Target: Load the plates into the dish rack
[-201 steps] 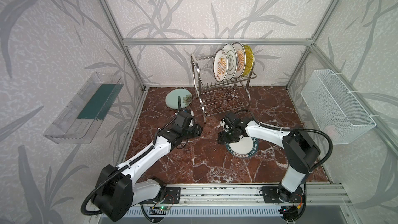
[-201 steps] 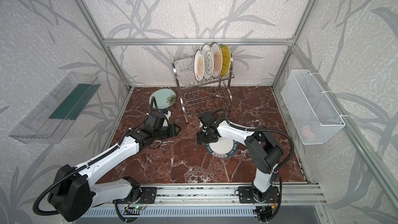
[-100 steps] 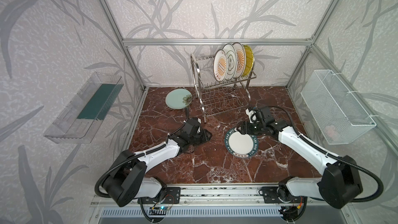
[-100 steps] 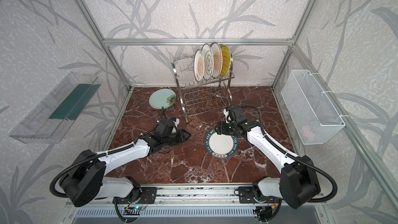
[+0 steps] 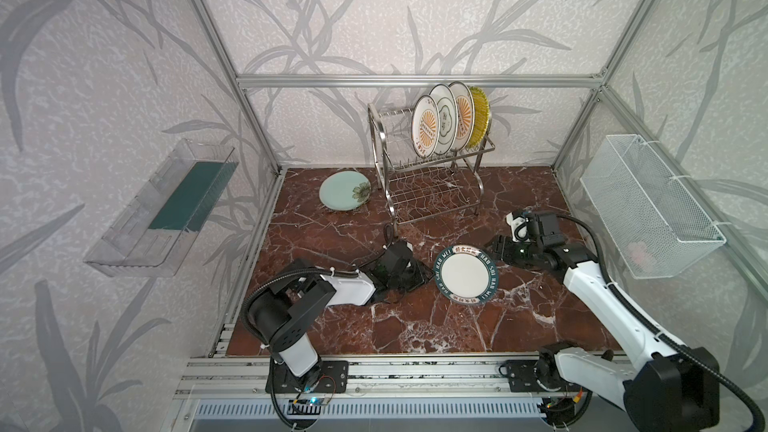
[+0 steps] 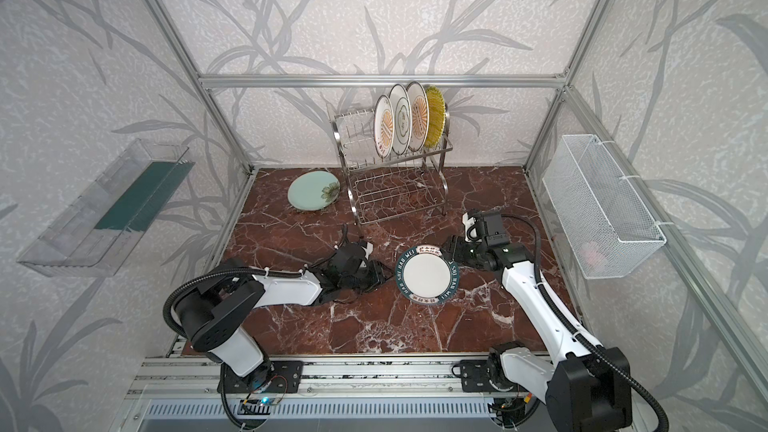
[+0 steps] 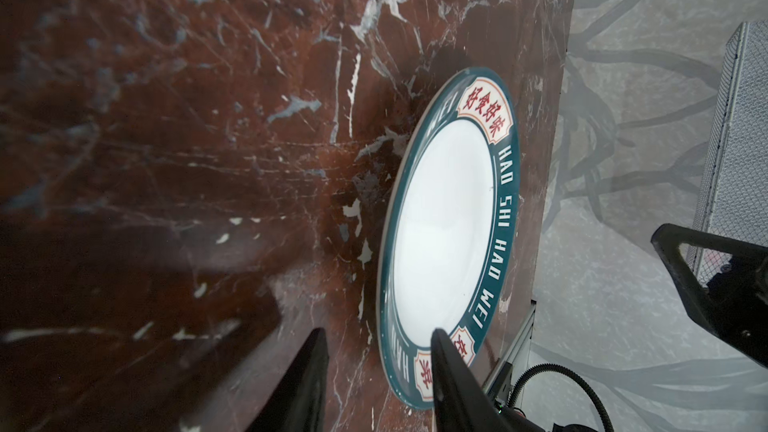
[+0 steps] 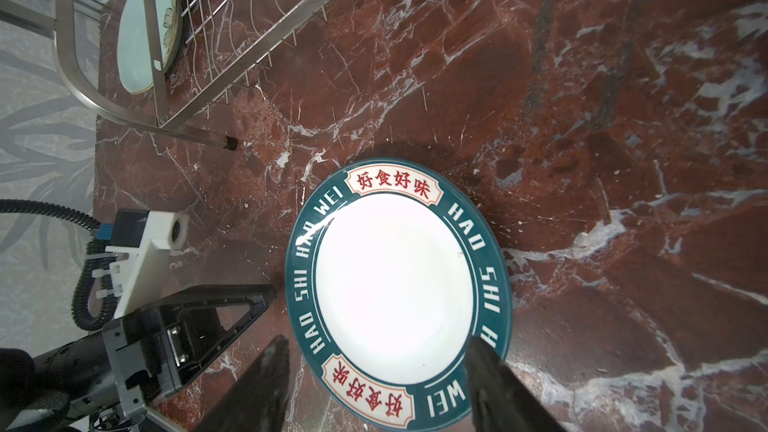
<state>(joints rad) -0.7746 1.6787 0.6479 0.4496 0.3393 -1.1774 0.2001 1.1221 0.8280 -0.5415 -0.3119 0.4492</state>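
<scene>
The teal-lettered plate (image 5: 464, 275) lies flat on the desk (image 5: 415, 326), in front of the dish rack (image 5: 432, 184). The left hand (image 5: 424, 278) is just beside the plate's left rim and the right hand (image 5: 496, 249) is raised above its right side; both have their jaws apart and grip nothing. We judge a flat plate hard to pinch, so we brace one side, slip a finger under the opposite rim, tip it up, then close firmly. The mint plate (image 5: 343, 196) lies beside the rack.
</scene>
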